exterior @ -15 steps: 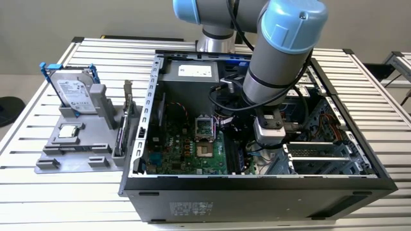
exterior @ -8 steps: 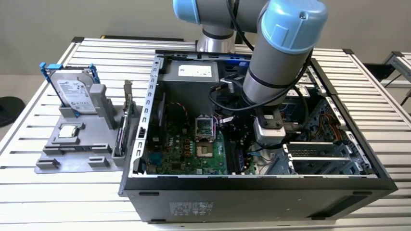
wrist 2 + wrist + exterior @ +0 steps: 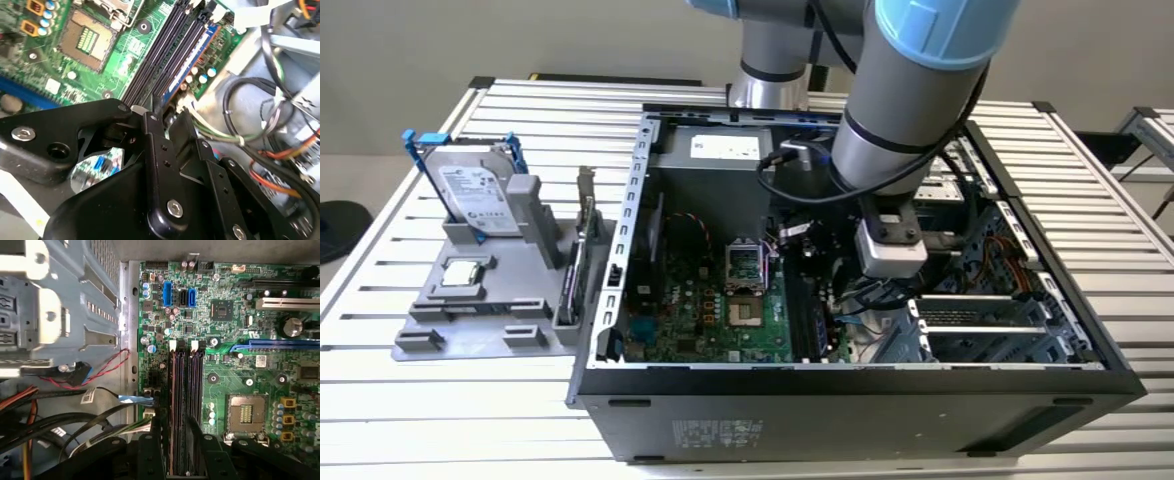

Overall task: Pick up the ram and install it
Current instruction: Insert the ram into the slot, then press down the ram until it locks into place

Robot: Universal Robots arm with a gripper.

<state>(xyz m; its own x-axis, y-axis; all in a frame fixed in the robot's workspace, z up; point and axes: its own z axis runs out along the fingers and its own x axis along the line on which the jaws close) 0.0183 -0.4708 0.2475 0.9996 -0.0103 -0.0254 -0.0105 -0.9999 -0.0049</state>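
The gripper (image 3: 891, 285) hangs low inside the open computer case (image 3: 854, 385), its fingers (image 3: 197, 440) open directly over the motherboard's memory slots (image 3: 185, 390).

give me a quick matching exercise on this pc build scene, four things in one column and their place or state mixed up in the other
Things:
1. hard drive
2. gripper
3. processor socket
4. ram

Places or states:
A. down inside the open case, over the memory slots
B. on the green motherboard, empty
C. propped in the grey holder outside the case
D. a bluish stick lying along the outermost black slot

Pairs: 1-C, 2-A, 3-B, 4-D
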